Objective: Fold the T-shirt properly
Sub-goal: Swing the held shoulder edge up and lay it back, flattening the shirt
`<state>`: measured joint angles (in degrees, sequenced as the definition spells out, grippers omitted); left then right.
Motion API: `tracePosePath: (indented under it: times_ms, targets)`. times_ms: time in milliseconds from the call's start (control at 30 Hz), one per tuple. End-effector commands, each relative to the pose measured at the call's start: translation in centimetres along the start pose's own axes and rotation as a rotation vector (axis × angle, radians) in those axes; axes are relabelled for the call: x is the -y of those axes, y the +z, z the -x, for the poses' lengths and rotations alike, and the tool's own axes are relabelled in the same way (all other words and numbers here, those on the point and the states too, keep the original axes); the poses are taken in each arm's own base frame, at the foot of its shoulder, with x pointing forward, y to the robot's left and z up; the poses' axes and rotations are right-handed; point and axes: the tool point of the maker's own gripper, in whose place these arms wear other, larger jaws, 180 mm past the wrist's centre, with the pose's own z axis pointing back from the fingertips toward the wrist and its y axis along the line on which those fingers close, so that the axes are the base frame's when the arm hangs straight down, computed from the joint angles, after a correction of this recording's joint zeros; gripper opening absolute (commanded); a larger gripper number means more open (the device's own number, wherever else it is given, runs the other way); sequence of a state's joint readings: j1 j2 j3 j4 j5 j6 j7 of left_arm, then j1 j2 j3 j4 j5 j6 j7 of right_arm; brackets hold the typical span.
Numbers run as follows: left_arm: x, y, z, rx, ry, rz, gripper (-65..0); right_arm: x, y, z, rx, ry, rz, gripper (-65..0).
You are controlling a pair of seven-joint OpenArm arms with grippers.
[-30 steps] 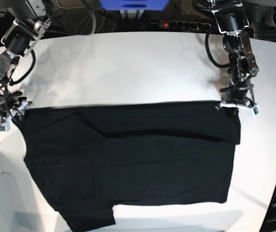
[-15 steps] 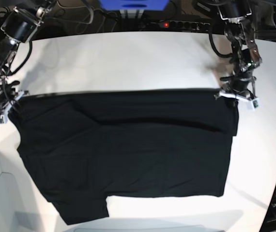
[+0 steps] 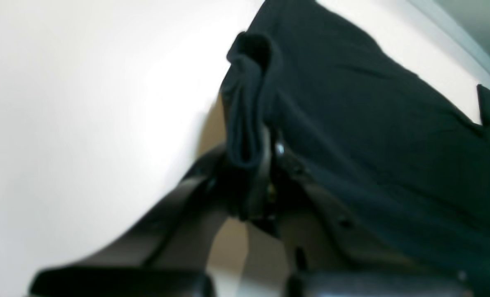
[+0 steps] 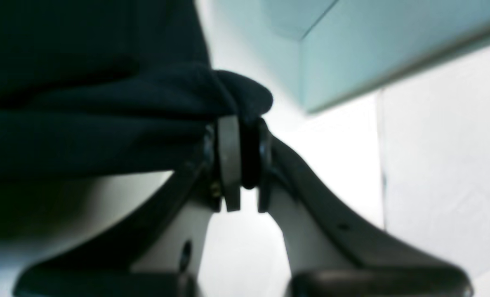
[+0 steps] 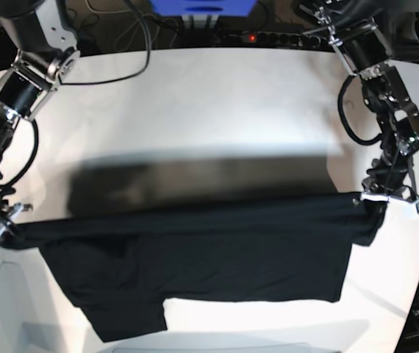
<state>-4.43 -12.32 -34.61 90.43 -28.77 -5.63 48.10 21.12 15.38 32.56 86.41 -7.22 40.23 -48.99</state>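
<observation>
1. Here, the T-shirt (image 5: 195, 257) was a big black cloth spread across the lower half of the base view, on the white table (image 5: 195, 95).
2. Its top edge was lifted off the table and pulled into a straight line from the left side of the frame to the right side. A dark shadow lay on the table just above that line.
3. The lower part of the shirt lay flat, with one sleeve poking out at the bottom left of the frame.
4. The left gripper (image 3: 255, 161) was squeezed tight on a bunched corner of the shirt, at the right side of the base view.
5. The right gripper (image 4: 241, 161) was pinched on the other corner, at the left edge of the base view. Only a small bit of cloth poked past its jaws.
6. That small bite could slip out, I think. Then one side would drop and the fold would go crooked.
7. If one arm went faster than the other, the edge could tilt and the shirt could wrinkle.
8. If the arms pulled too far apart, the cloth could pop out of a grip.
9. The shirt sat near the bottom edge of the table, so it might slide off there.
</observation>
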Motion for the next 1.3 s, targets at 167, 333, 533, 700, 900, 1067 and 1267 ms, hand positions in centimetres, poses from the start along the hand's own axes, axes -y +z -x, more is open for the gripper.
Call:
tracePosePath:
  times_ms: [167, 333, 533, 700, 900, 1067, 1267]
  targets:
    - [-1.5, 0.9, 1.1, -0.005, -0.015, -0.036, -65.0, 1.4, 2.2, 2.3, -0.044, 0.07, 0.07, -65.0]
    - [-3.3, 2.1, 5.0, -0.091, -0.028, -0.071, -65.0, 0.0, 4.6, 6.7, -0.114, 0.147, 0.071, -65.0]
    - [-5.2, 3.5, 8.7, -0.181, -0.043, -0.11, -65.0, 0.0, 6.8, 11.6, -0.203, 0.131, 0.089, -65.0]
    - [-7.4, 6.0, 12.1, -0.257, -0.068, -0.155, -65.0, -0.2, 8.3, 16.1, -0.308, 0.152, 0.072, -65.0]
    - [-7.5, 10.4, 14.4, -0.291, -0.1, -0.177, -65.0, -1.4, 9.7, 19.8, -0.394, 0.165, 0.036, -65.0]
    - [-8.0, 12.5, 15.4, -0.307, -0.095, -0.203, -65.0, -1.8, 11.0, 21.3, -0.429, 0.189, 0.027, -65.0]
    - [-8.6, 13.0, 16.3, -0.336, -0.096, -0.22, -65.0, -2.6, 11.7, 22.9, -0.467, 0.187, 0.009, -65.0]
